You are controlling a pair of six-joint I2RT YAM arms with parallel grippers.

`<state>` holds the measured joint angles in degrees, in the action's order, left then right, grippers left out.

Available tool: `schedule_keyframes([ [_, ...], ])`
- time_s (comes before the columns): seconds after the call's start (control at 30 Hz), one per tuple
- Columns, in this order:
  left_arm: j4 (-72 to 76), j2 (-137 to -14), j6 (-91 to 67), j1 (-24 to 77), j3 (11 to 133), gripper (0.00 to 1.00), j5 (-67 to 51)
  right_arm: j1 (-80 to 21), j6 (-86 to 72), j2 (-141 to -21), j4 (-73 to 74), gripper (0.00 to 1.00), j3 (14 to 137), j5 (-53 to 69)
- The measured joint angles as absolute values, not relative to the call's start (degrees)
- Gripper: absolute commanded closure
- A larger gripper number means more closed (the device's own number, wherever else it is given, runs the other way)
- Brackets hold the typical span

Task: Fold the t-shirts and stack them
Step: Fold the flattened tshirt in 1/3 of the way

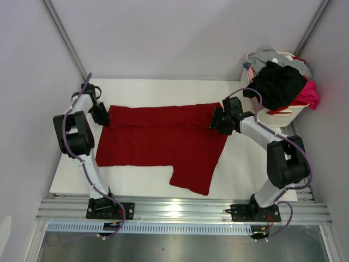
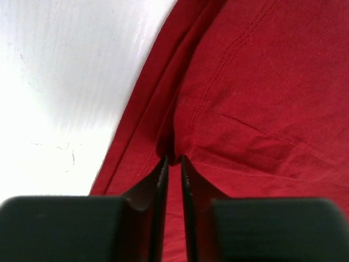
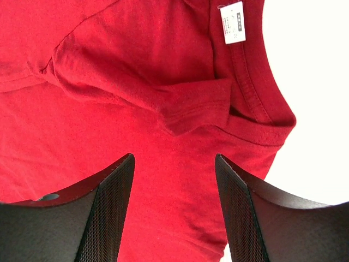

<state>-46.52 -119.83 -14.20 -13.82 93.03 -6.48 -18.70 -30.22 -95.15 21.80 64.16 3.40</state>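
Observation:
A dark red t-shirt [image 1: 158,143] lies spread on the white table, one sleeve hanging toward the front edge. My left gripper [image 1: 102,117] is at the shirt's far left corner. In the left wrist view it [image 2: 173,159] is shut on a pinch of the red cloth [image 2: 256,98]. My right gripper [image 1: 220,121] is over the shirt's right end by the collar. In the right wrist view it [image 3: 174,158] is open above the red cloth [image 3: 109,109], with a folded sleeve, the collar and a white label [image 3: 233,22] just beyond the fingertips.
A white laundry basket [image 1: 281,115] stands at the back right, heaped with black [image 1: 279,83], pink [image 1: 311,94] and grey [image 1: 272,55] t-shirts. Grey walls close in on both sides. A metal rail [image 1: 180,210] runs along the near edge.

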Motion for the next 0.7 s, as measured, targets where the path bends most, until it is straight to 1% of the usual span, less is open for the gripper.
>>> schedule_keyframes([
  [0.07,-46.5,-119.8,-14.1,-13.8,93.0,0.99,-6.3,-18.7,-30.2,-94.4,21.8,0.35,63.6,3.4],
  [0.1,-46.4,-119.8,-14.1,-13.8,93.0,0.99,-6.3,-18.7,-30.2,-94.1,21.9,0.35,63.4,3.3],
  [0.23,-46.4,-119.8,-14.0,-13.8,93.0,0.99,-6.3,-18.7,-30.4,-92.6,22.0,0.34,62.3,3.3],
  [0.33,-46.0,-119.8,-13.9,-13.8,93.0,1.0,-6.3,-18.7,-31.7,-91.6,21.6,0.28,60.8,3.4],
  [0.5,-45.1,-119.8,-13.8,-13.8,92.3,0.99,-6.4,-18.8,-36.6,-90.4,19.3,0.28,56.7,4.9],
  [0.63,-44.8,-119.8,-13.2,-13.8,92.1,1.0,-6.4,-19.4,-39.9,-90.6,17.3,0.33,56.1,4.5],
  [0.7,-44.6,-119.8,-13.0,-13.8,91.9,1.0,-6.4,-19.5,-41.3,-91.1,15.7,0.34,56.1,3.7],
])
